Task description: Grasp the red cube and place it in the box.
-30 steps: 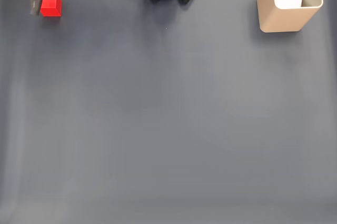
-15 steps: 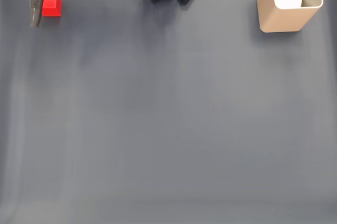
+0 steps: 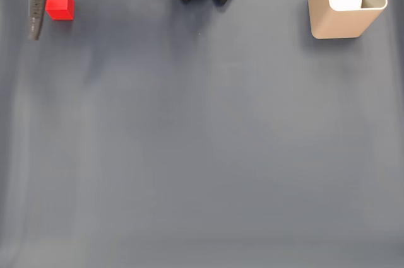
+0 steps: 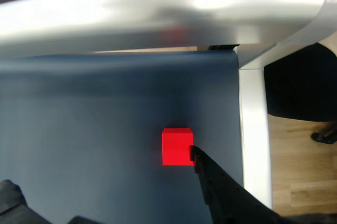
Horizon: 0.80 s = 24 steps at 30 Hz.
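Red cube (image 3: 60, 5), small, matte, plain-faced: resting on the dark grey desk (image 3: 202, 142) at the far left corner in the fixed view, flat on one face, free of any grip. Black two-finger hand (image 4: 181, 168) spread wide and holding nothing; one finger (image 3: 35, 9) just beside the cube in the fixed view, its tip at the cube's lower right corner in the wrist view. Opposite finger barely visible at the wrist view's lower left. Judged purpose: straddling the cube before closing. Tall beige rectangular box (image 3: 344, 22) with rounded corners: upright at the opposite far corner, well apart, mouth open for receiving.
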### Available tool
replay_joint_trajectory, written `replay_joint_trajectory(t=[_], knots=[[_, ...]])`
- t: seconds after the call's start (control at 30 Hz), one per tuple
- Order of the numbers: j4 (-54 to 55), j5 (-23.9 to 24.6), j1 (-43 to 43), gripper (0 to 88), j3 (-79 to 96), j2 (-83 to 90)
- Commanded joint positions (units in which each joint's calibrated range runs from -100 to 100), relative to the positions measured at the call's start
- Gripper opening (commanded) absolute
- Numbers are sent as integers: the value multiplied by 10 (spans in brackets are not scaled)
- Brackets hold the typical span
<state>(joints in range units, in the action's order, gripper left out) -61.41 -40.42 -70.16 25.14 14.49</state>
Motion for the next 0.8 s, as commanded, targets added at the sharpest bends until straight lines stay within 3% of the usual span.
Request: replay_joint_trajectory(t=[0.0, 0.77], knots=[[6, 4, -8, 653, -50, -9], [13, -2, -44, 661, -79, -43]])
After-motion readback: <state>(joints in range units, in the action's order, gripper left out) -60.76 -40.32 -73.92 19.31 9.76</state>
